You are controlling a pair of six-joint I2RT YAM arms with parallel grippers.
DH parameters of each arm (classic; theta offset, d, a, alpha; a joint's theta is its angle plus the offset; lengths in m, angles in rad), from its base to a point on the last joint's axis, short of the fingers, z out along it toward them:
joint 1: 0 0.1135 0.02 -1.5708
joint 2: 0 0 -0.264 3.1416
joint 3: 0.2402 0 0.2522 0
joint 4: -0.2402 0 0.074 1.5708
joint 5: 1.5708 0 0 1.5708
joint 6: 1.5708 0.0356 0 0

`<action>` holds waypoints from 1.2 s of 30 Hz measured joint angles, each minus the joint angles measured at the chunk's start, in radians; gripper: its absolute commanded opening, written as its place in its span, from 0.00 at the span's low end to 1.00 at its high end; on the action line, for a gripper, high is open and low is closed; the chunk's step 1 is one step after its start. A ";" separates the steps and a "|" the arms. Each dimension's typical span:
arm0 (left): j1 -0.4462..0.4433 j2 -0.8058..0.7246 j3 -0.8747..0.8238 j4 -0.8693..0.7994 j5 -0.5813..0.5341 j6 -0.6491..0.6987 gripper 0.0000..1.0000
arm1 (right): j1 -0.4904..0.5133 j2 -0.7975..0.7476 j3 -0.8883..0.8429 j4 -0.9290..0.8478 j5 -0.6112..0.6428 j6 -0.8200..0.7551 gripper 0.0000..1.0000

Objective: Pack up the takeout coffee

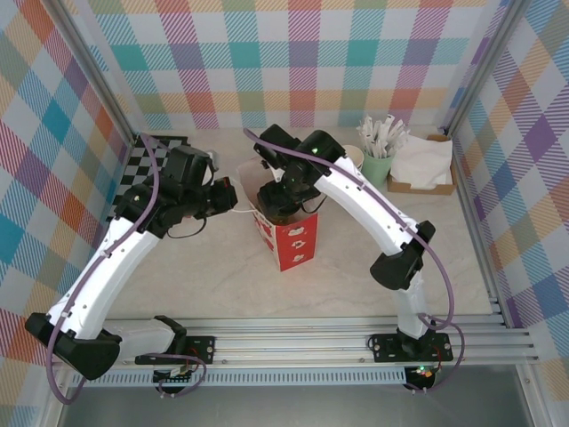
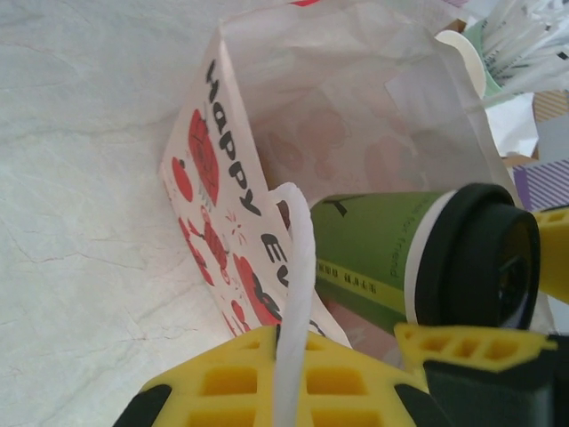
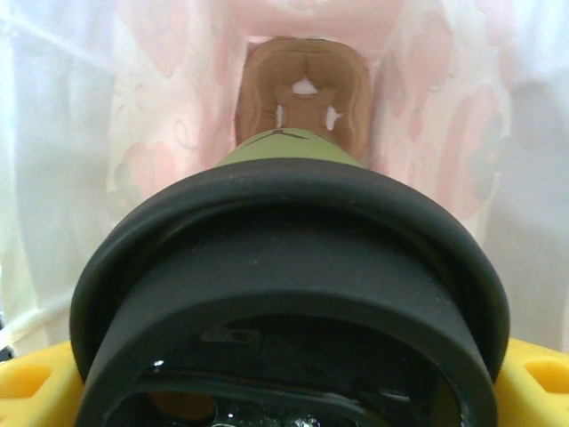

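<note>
Right end effector (image 3: 283, 396) grasps takeout coffee (image 2: 382, 253) in bag (image 2: 222, 205); left end effector (image 2: 293, 391) clenched on handle (image 2: 300, 267). Slip could tip coffee.

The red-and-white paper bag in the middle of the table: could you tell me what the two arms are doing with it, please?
The left gripper is shut on the white handle of the paper bag, holding it open. The right gripper grips the takeout coffee near its black lid and has it base-first, partway inside the bag. The cup is not released yet.
</note>
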 measured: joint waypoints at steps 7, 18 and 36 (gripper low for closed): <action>-0.087 -0.001 0.000 0.019 0.042 0.005 0.00 | -0.005 0.000 0.000 -0.051 0.020 0.027 0.42; -0.145 0.010 0.051 -0.042 0.049 0.080 0.61 | -0.005 -0.002 -0.052 -0.075 0.027 0.042 0.41; 0.111 0.351 0.352 0.058 -0.036 0.494 0.75 | -0.005 -0.032 -0.096 -0.017 -0.013 0.064 0.41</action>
